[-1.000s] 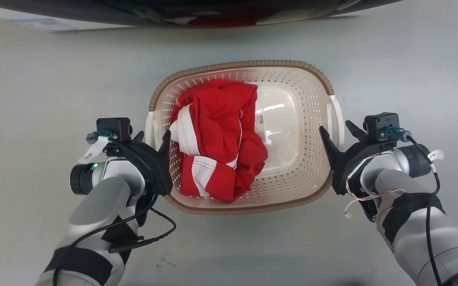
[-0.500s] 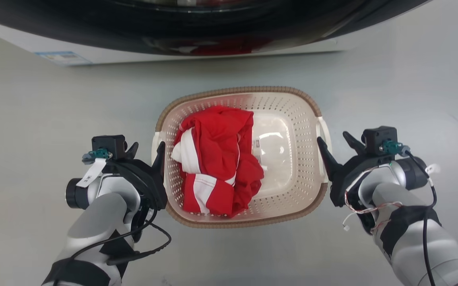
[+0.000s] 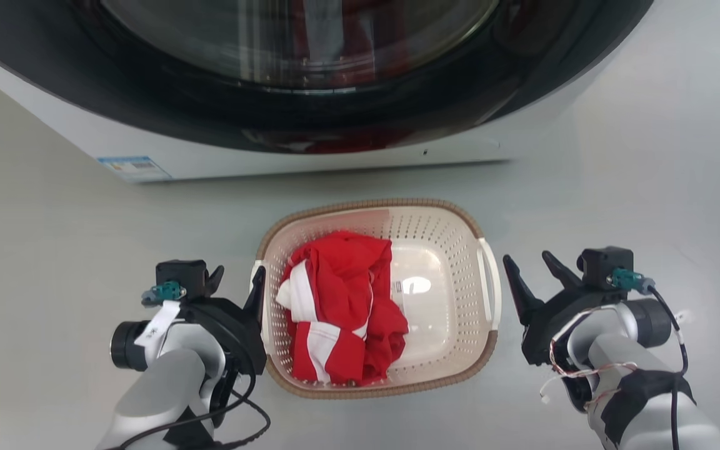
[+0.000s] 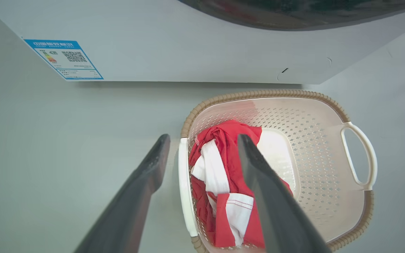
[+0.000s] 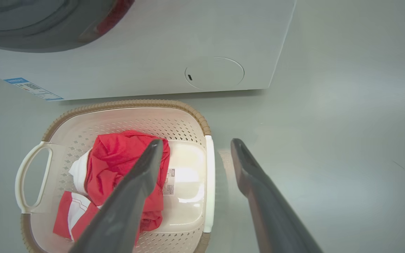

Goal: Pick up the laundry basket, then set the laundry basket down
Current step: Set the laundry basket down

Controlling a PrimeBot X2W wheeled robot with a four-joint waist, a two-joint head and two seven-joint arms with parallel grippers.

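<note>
- The basket stands on the floor between the two sets of jaws. A crumpled red garment is heaped toward the left jaws, and the base is bare toward the right jaws.
- The left jaws are spread wide and clamp nothing. They straddle the left handle, one finger outside the wall and the other over the garment, so closing would likely pinch the loop.
- The right jaws are just as wide and hold nothing. In the head view both their fingers stand just outboard of the right handle, apart from it. The right wrist view lines that handle up in the gap, which suggests they hover above it.
- This flanking pose suits a two-armed lift by the handles. With the basket grounded and both jaws open, a grasp to come or a finished set-down cannot be told apart.
- Beyond the fingertips the washer rises close behind the far rim, leaving little room forward.
</note>
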